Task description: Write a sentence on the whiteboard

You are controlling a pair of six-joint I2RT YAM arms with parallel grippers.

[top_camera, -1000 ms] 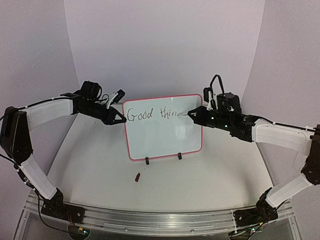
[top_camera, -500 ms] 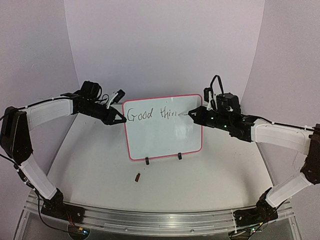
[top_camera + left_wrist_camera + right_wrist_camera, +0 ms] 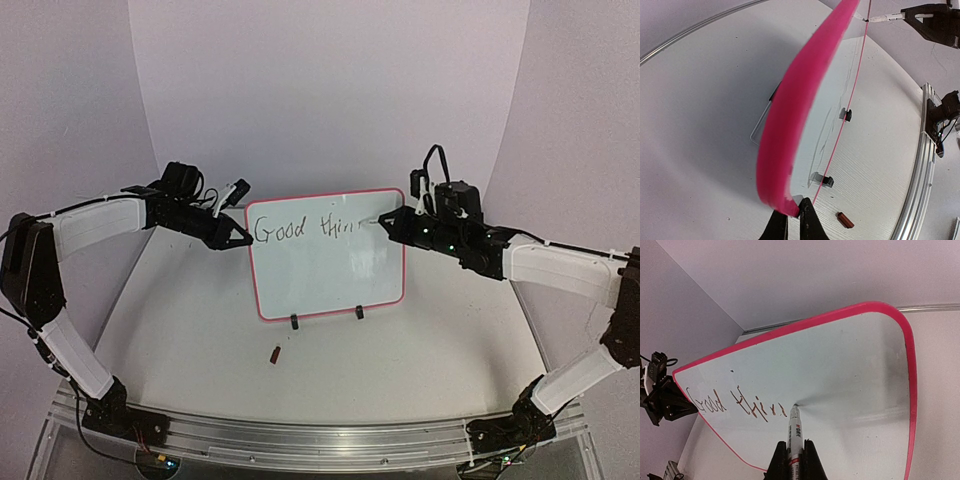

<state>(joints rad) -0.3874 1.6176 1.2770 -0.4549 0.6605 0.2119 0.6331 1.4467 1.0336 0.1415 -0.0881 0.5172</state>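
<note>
The whiteboard [image 3: 330,275], pink-framed, stands upright on the table. Along its top runs the sentence [image 3: 300,229], reading "Good thin" in dark marker. My left gripper [image 3: 247,240] is shut on the board's upper left edge; in the left wrist view its tips [image 3: 792,212] pinch the pink frame [image 3: 790,115]. My right gripper [image 3: 383,226] is shut on a white marker [image 3: 794,432]. The marker's tip touches the board [image 3: 850,370] just right of the last letter of the sentence [image 3: 735,402].
A small red-brown cap [image 3: 275,353] lies on the table in front of the board, also in the left wrist view [image 3: 845,220]. Two black clip feet [image 3: 294,322] hold the board up. An aluminium rail [image 3: 320,440] runs along the near edge.
The right gripper and marker have shifted slightly right along the top line, adding strokes after "thi". The left gripper and the board have not moved.
</note>
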